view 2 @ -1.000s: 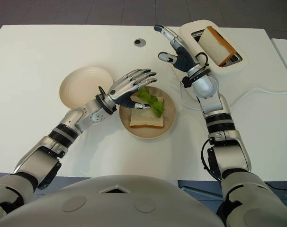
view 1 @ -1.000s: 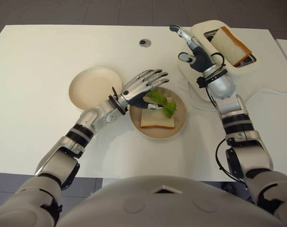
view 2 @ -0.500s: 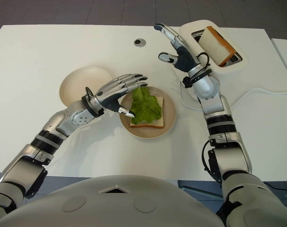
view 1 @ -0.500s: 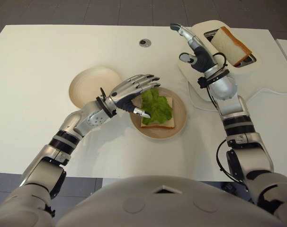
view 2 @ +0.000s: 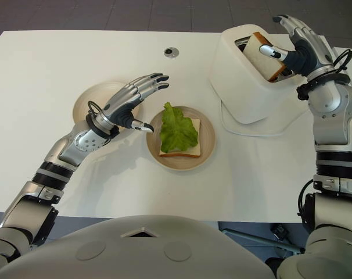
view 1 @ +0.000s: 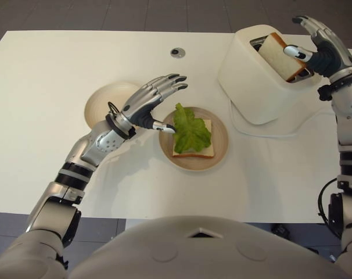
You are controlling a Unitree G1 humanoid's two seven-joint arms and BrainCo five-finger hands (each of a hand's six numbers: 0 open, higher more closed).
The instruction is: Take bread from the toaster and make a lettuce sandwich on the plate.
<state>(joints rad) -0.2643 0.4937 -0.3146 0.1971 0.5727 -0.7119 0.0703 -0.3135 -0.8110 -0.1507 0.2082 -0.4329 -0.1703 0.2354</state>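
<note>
toaster: bread slice upright, tilted | plate: lettuce on bread, lengthwise front-back | left robot hand wide | right robot hand wide beside slice

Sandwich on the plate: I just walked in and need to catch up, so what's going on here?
One bread slice lies on the plate with lettuce on top. The left hand hovers open beside the plate. The right hand is at the toaster, fingers spread around the second slice standing in its slot, not yet clamped.
</note>
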